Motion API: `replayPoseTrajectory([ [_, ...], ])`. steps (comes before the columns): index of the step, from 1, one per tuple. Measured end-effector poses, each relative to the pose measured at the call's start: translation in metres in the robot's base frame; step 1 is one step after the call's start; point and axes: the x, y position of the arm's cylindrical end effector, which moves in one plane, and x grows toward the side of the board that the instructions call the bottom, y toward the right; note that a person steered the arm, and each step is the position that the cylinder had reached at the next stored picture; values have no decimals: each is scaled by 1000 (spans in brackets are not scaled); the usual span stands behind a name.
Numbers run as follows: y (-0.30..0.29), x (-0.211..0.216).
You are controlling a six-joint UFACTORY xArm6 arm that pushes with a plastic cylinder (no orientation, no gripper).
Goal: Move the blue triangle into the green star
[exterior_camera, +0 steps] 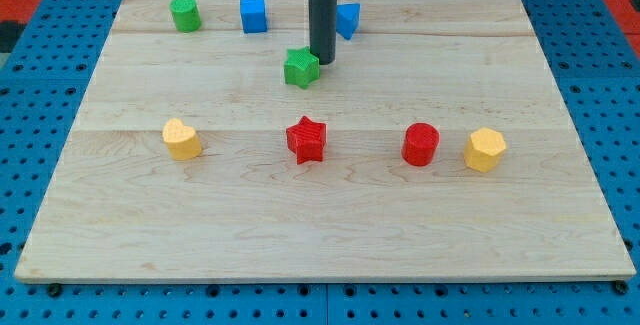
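Observation:
The green star (pixel 301 68) lies on the wooden board near the view's top centre. The blue triangle (pixel 347 19) lies up and to the right of it, partly hidden behind the rod. My tip (pixel 323 61) stands between them, right beside the green star's right edge and just below-left of the blue triangle. I cannot tell whether the tip touches the star.
A green cylinder (pixel 185 14) and a blue cube (pixel 254 14) sit along the view's top left. Across the middle lie a yellow heart (pixel 182 139), a red star (pixel 307 140), a red cylinder (pixel 421 144) and a yellow hexagon (pixel 485 150). The board (pixel 320 235) rests on a blue pegboard.

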Motion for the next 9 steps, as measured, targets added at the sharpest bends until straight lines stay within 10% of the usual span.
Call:
replayPoseTrajectory([
  [2, 85, -43],
  [9, -17, -125],
])
